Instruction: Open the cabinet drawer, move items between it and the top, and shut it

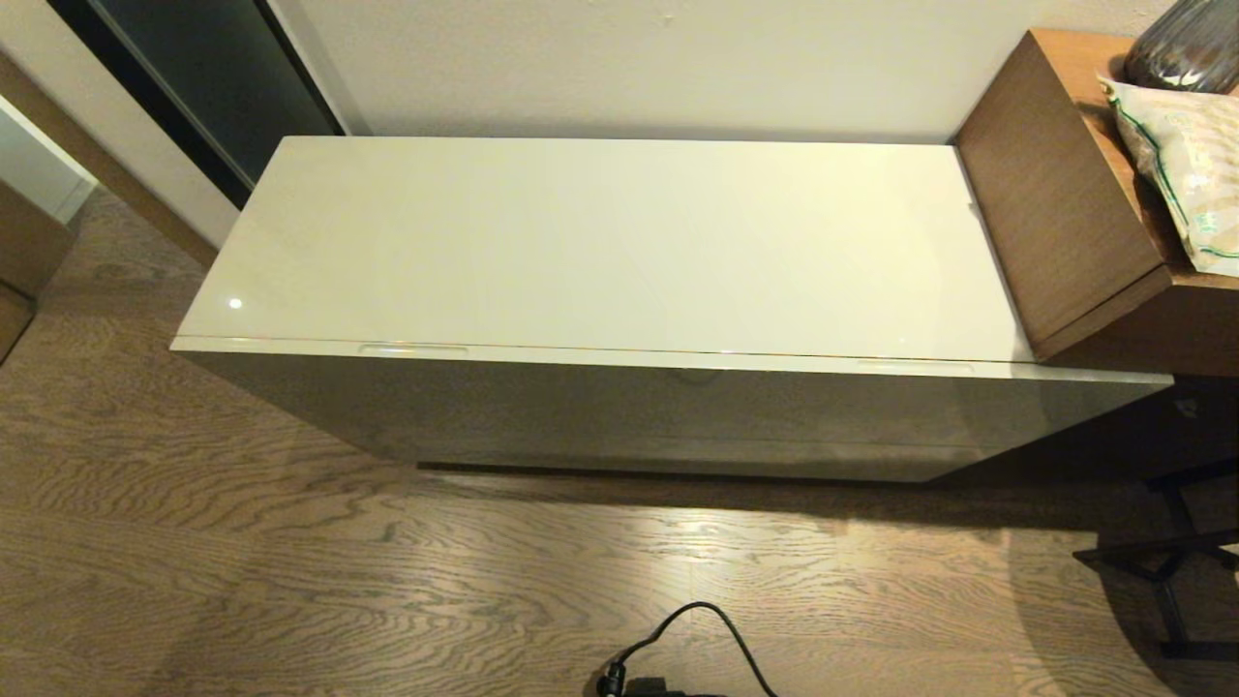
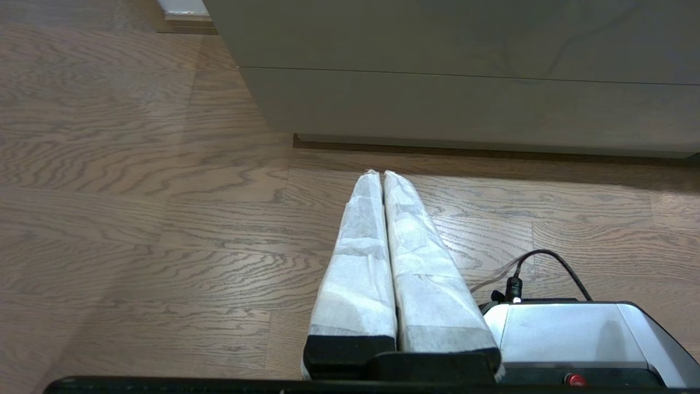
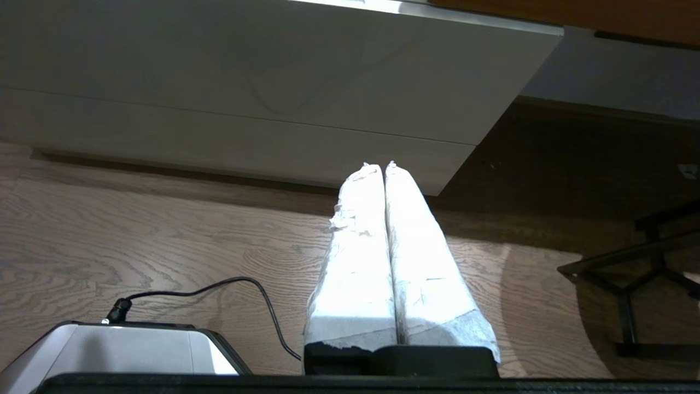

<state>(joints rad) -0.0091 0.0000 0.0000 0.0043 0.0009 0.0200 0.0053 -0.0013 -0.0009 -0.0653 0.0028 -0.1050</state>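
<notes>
The wood-grain floor [image 1: 290, 581] spreads wide and matte, its wavy brown figure running under everything. On it stands the long low cabinet, whose top [image 1: 600, 242] is a smooth, glossy cream slab, rectangular and mirror-bright, with a small glint near one corner. Below its front edge the cabinet drawer [image 1: 678, 407] sits flush and closed: a tall plain beige panel, slick enough to reflect the floor, with two slim recessed handle slots along its upper lip, and a thin horizontal seam lower down. None of the slippers can be seen on the surface.

Against the cabinet's end rises a taller brown wooden desk [image 1: 1055, 194], matte and straight-grained, carrying a crinkled printed packet [image 1: 1191, 174] and a dark ribbed vase [image 1: 1186, 44].

The left gripper [image 2: 383, 174] hangs low over the floor, its long tapered fingers [image 2: 355, 262] wrapped in white fibrous cloth and pressed together, holding nothing; the drawer front lies ahead of their tips, well apart. The right gripper [image 3: 383, 165] matches it, fingers [image 3: 421, 262] closed tip to tip, the cabinet's end corner beyond them. A thin black cable [image 1: 707, 629] loops above the floor just beside each pair.
</notes>
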